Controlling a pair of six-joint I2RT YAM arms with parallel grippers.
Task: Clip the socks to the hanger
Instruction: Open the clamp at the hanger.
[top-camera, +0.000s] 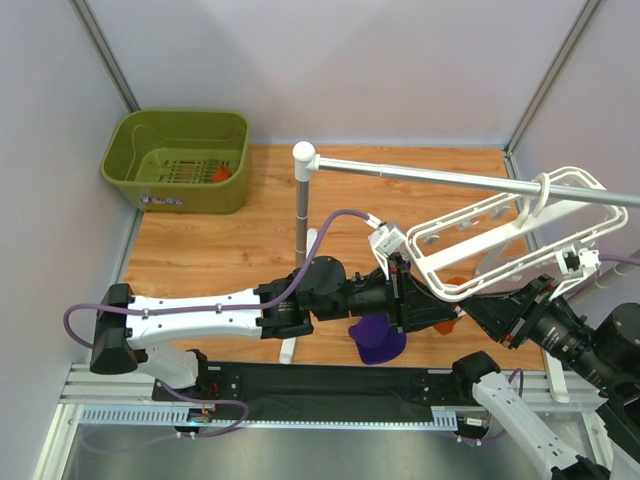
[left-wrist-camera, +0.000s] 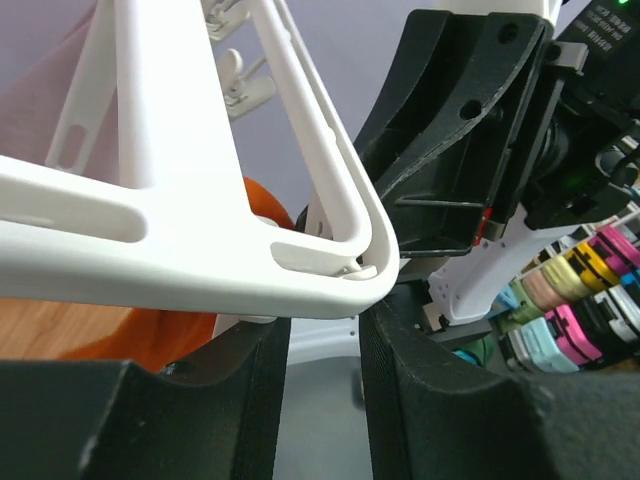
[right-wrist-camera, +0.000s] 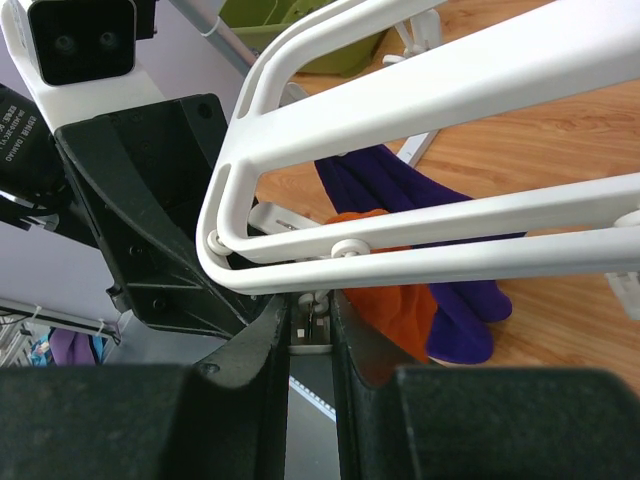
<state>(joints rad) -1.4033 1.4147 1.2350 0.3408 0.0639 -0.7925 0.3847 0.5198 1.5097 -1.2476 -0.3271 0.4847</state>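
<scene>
The white hanger (top-camera: 500, 235) hangs tilted from the silver rail. Both grippers meet under its near corner. My right gripper (top-camera: 474, 306) is shut on a small white clip (right-wrist-camera: 313, 325) that dangles under the frame (right-wrist-camera: 420, 255). An orange sock (right-wrist-camera: 395, 300) hangs against its right finger; it also shows in the top view (top-camera: 455, 281). My left gripper (top-camera: 410, 298) is open just below the frame corner (left-wrist-camera: 340, 255), with nothing between its fingers (left-wrist-camera: 240, 390). The orange sock (left-wrist-camera: 150, 335) sits beyond its left finger. A second orange piece (top-camera: 222, 175) lies in the green basket.
A dark purple cloth (top-camera: 378, 338) lies on the wooden table under the grippers, also in the right wrist view (right-wrist-camera: 440, 200). The silver rail (top-camera: 450, 178) stands on a white post (top-camera: 303, 200). The green basket (top-camera: 180, 160) is at the far left.
</scene>
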